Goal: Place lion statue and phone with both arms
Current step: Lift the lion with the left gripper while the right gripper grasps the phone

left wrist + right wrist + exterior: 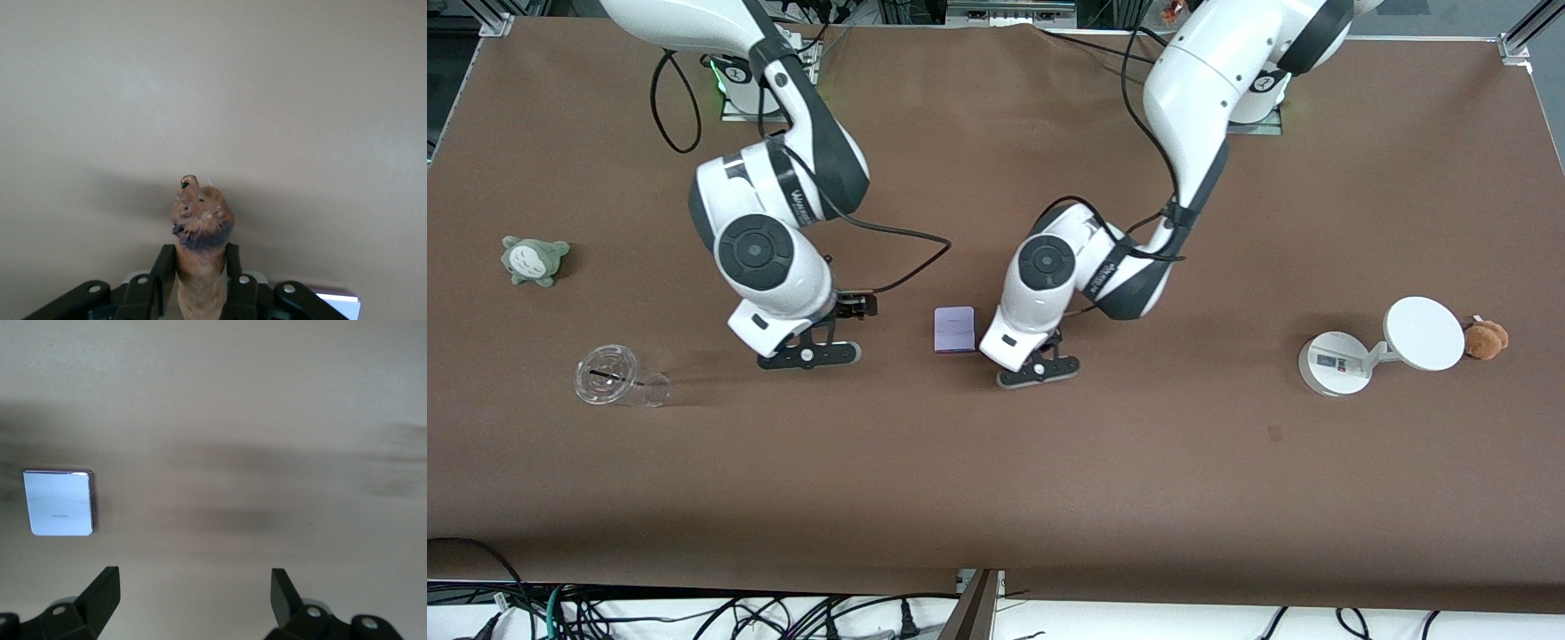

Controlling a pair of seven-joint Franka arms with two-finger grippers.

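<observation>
Orange-brown, the lion statue is sitting clamped between the fingers of the left claw, low over the brown tabletop near its middle. The phone is lying flat on the tabletop just beside that claw, toward the right arm's end. The right claw is hovering with its fingers spread apart and empty, between the phone and a clear plastic cup standing upright.
</observation>
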